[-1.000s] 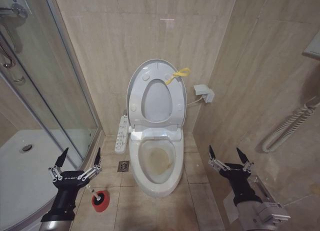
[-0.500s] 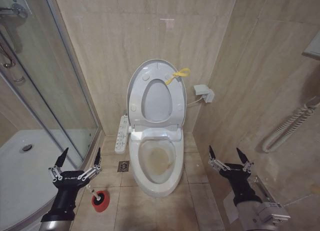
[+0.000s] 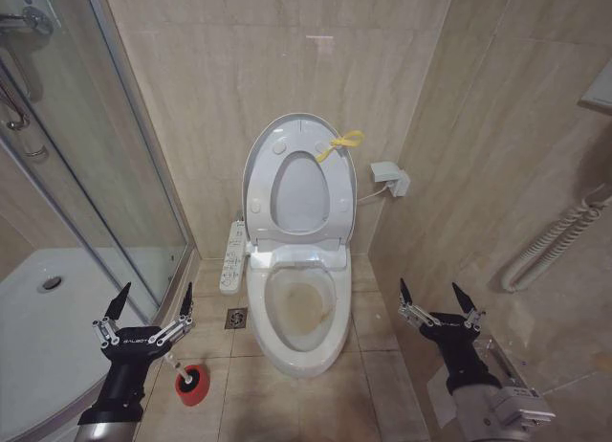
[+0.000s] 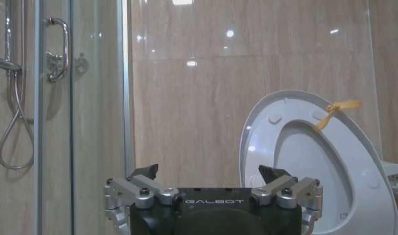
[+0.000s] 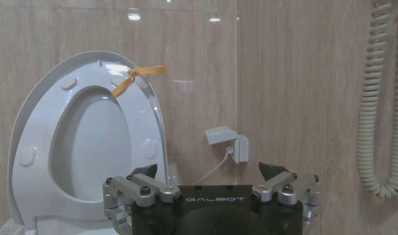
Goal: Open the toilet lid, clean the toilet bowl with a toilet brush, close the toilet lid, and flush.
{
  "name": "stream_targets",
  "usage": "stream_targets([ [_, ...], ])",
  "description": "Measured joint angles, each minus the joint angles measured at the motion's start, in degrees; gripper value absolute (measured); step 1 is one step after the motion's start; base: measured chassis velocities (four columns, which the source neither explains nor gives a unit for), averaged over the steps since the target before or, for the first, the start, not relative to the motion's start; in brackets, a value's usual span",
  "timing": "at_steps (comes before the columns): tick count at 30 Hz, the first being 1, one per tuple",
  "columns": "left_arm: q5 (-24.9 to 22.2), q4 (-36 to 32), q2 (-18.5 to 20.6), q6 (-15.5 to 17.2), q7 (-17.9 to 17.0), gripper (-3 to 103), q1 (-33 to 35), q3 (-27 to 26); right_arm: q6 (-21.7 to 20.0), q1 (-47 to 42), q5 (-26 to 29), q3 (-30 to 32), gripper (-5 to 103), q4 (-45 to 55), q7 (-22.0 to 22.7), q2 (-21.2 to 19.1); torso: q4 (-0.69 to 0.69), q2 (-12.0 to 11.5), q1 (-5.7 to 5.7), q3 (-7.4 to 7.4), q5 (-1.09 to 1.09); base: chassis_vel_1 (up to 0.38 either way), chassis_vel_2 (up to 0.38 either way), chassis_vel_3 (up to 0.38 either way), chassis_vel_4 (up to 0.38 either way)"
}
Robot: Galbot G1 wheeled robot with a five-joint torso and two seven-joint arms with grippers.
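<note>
The toilet lid (image 3: 296,129) stands raised against the back wall, with the seat ring up against it and a yellow cord loop (image 3: 339,142) at its rim. Below it the toilet bowl (image 3: 304,310) lies open, a yellowish-brown stain inside. The toilet brush (image 3: 176,364) stands in a small red holder cup (image 3: 191,385) on the floor left of the bowl, its white handle partly behind my left gripper (image 3: 156,290). That gripper hangs open just above the brush. My right gripper (image 3: 428,285) is open, low and right of the bowl. Both wrist views show the lid (image 4: 264,127) (image 5: 48,93) beyond open fingers.
A glass shower enclosure (image 3: 124,174) with a white shower tray (image 3: 38,318) fills the left. A bidet control panel (image 3: 232,255) and a floor drain (image 3: 236,318) sit left of the toilet. A wall box (image 3: 390,177) and a coiled hose (image 3: 555,236) are on the right wall.
</note>
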Motion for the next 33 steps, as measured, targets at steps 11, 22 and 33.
stream_targets([
  [11, 0.00, 0.00, 0.00, 0.00, 0.00, 100, 0.00, 0.00, 0.00, 0.00, 0.00, 0.00, 100, 0.00, 0.00, 0.00, 0.00, 0.00, 0.00, 0.00, 0.00, 0.000, 0.000, 0.000, 0.000],
  [22, 0.00, 0.00, 0.00, 0.00, 0.00, 100, 0.00, 0.00, 0.00, 0.00, 0.01, 0.00, 100, -0.01, 0.00, 0.00, 0.00, 0.00, 0.00, 0.00, 0.00, 0.000, 0.000, 0.000, 0.000],
  [33, 0.00, 0.00, 0.00, 0.00, 0.00, 100, 0.00, 0.00, 0.00, 0.00, 0.00, 0.00, 100, -0.01, 0.00, 0.00, 0.00, 0.00, 0.00, 0.00, 0.00, 0.000, 0.000, 0.000, 0.000],
])
